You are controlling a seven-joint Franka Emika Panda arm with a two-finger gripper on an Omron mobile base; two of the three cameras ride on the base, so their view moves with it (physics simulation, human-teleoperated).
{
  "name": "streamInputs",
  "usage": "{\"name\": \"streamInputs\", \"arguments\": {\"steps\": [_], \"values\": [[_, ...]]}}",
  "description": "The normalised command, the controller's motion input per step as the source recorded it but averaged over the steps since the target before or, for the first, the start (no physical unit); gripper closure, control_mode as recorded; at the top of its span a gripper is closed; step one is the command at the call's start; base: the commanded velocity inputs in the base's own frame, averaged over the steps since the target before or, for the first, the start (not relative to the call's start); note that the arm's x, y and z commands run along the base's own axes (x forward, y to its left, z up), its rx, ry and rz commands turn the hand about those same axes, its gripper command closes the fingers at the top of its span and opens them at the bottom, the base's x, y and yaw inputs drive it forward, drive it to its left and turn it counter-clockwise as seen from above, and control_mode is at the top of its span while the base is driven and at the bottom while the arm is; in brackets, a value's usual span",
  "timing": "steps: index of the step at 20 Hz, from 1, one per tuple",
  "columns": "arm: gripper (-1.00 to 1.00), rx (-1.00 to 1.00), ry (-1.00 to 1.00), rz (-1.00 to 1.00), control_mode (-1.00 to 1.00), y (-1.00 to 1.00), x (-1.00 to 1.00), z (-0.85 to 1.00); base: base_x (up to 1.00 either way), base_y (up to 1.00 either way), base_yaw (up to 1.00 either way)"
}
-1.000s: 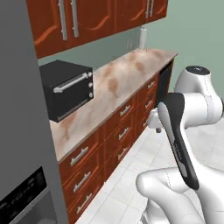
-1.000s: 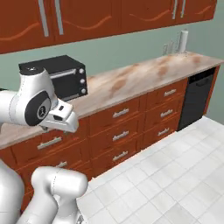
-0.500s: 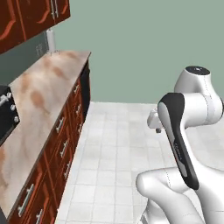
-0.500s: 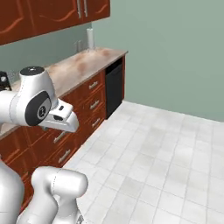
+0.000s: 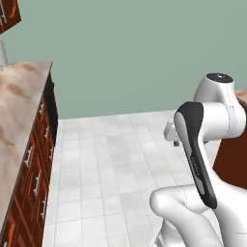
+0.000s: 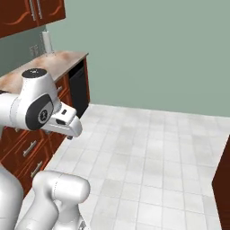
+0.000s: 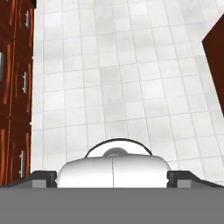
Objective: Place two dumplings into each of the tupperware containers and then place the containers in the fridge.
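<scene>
Pointing down, tool (image 6: 67, 128) over tiled floor (image 6: 148, 152), arm folded.

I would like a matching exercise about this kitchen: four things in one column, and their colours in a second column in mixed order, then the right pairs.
Things:
1. wall
2. floor tiles
3. drawer fronts
4. countertop

Colours:
A. reddish-brown wood
B. pale grey-white
C. mottled beige and brown
D. plain grey-green

Right pairs: 1-D, 2-B, 3-A, 4-C
</scene>
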Motion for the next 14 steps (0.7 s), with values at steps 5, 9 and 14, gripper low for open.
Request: {"name": "streamInputs", "arguments": {"steps": [5, 9, 14], "values": [[-1.00, 0.00, 0.00, 0.00, 1.00, 0.00, 0.00, 0.00, 0.93, 0.01, -0.01], [-1.00, 0.00, 0.00, 0.00, 1.00, 0.00, 0.00, 0.00, 1.00, 0.14, -0.10], [-1.00, 0.00, 0.00, 0.00, 1.00, 0.00, 0.00, 0.00, 1.00, 0.66, -0.30]]}}
